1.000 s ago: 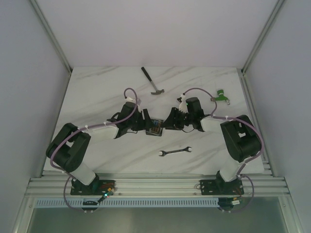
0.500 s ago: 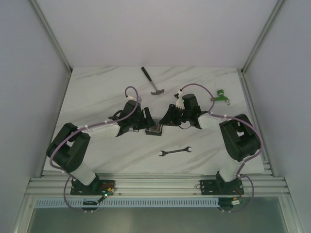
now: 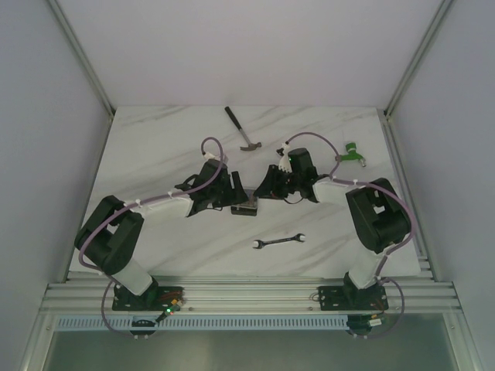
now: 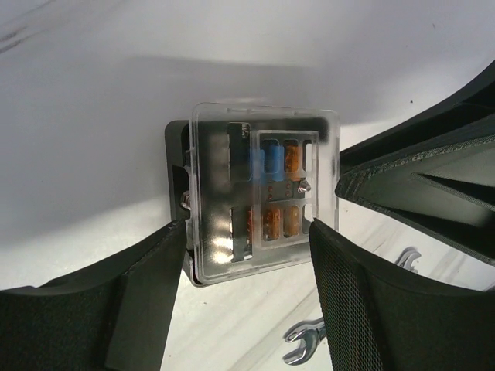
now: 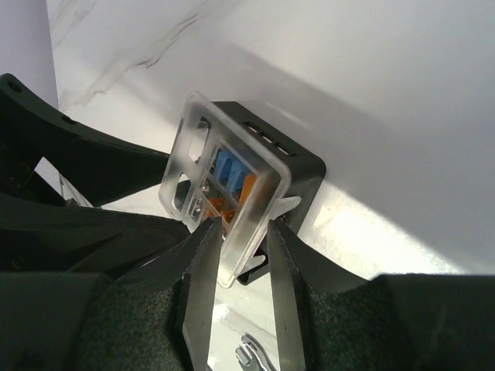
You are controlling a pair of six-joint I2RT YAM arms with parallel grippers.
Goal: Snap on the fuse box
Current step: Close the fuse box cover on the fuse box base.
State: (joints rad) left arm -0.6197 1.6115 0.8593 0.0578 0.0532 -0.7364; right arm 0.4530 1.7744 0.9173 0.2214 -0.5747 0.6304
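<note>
The fuse box (image 3: 245, 205) lies at the table's middle, a black base (image 4: 176, 154) with orange and blue fuses inside. A clear cover (image 4: 263, 193) lies over its top, a little askew. My left gripper (image 3: 234, 195) is over the left side of the box; in the left wrist view its fingers (image 4: 147, 294) are apart, the gripper (image 4: 247, 229) open. My right gripper (image 3: 263, 192) comes in from the right. In the right wrist view the right gripper (image 5: 240, 229) is shut on the cover's edge (image 5: 246, 224), which is tilted off the base (image 5: 302, 170).
A wrench (image 3: 278, 242) lies in front of the box and also shows in the left wrist view (image 4: 305, 352). A hammer (image 3: 244, 130) lies at the back. A green object (image 3: 353, 152) sits at the back right.
The left gripper has shifted slightly to the right; the box has stayed in place. The cover has come over the fuses, still tilted, and the orange still shows through it.
</note>
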